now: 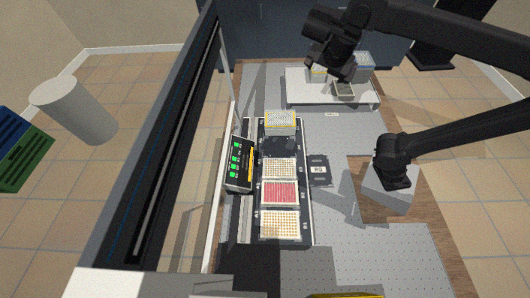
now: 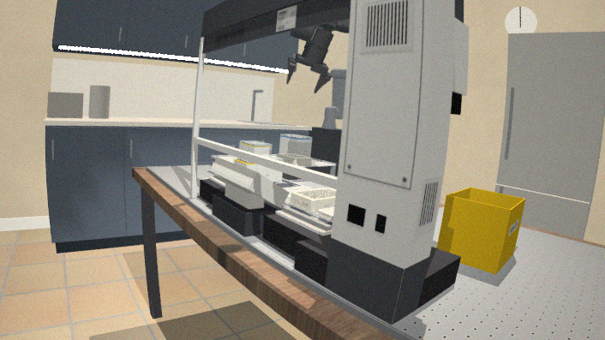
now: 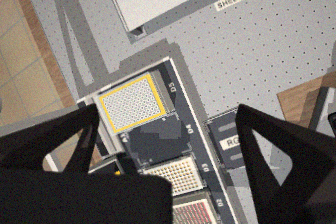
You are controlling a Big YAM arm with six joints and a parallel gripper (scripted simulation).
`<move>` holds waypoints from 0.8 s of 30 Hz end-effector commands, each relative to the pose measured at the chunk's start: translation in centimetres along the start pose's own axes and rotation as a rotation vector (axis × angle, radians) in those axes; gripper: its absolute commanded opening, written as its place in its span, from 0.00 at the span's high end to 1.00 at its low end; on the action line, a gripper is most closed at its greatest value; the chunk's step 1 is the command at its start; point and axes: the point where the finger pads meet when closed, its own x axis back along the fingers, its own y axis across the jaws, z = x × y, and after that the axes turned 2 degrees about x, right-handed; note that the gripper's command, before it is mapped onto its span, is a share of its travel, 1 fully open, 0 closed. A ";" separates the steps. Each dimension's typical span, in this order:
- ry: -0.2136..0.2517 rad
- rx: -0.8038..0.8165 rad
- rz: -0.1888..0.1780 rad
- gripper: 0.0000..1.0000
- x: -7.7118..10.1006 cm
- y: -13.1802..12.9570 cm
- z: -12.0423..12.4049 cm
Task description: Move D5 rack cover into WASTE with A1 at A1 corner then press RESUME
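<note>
The 200 uL tip rack (image 1: 279, 119) sits at D5, the far end of the deck row, with a yellow-rimmed top. It also shows in the wrist view (image 3: 132, 102). I cannot tell the cover from the rack's own top. My gripper (image 1: 339, 68) is open and empty. It hangs high above the deck near the shelf, well above the rack, and shows high under the hood in the exterior view (image 2: 308, 79). In the wrist view the fingers stand wide apart on either side of D5 and D4. The yellow waste bin (image 2: 482, 228) stands on the table beside the handler housing.
D4 (image 1: 277, 146) is empty. Open plates sit at D3 (image 1: 278, 167) and D1 (image 1: 280, 224), and the red reservoir at D2 (image 1: 279, 191). The spare nest RG (image 1: 318, 169) lies beside D3. The shelf unit (image 1: 332, 91) holds racks and a small plate. The status panel (image 1: 239, 163) stands left of the deck.
</note>
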 end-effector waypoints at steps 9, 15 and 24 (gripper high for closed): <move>-0.002 -0.005 -0.013 0.00 0.4 0.3 -0.2; -0.002 -0.005 -0.013 0.00 0.4 0.3 -0.2; 0.033 0.134 -0.034 0.00 0.3 -2.0 2.8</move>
